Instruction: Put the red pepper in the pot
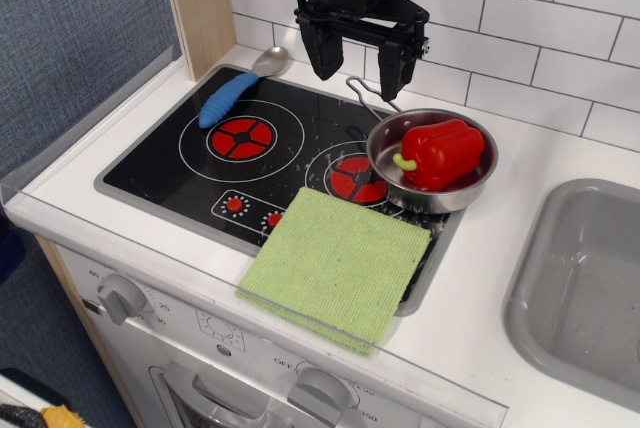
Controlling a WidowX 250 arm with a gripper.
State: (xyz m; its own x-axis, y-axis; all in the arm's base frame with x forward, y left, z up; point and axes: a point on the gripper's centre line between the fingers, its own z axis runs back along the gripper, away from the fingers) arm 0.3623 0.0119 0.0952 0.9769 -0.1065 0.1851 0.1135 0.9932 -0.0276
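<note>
Lying on its side inside the pot point(385, 153) at right of center, the red pepper point(442, 153) points its stem lower left. At top center the claw point(357, 61) hangs spread and empty, up-left of the pepper, apart from it.

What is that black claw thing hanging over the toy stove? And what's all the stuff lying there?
That black claw is a robot arm's gripper. Its two fingers are spread open and hold nothing. The picture comes from one camera looking down at a toy kitchen from the front. The red pepper lies inside the shiny pot on the black stove. A green cloth covers the stove's front corner. A spoon with a blue handle rests at the back, and a grey sink sits to the side.
</note>
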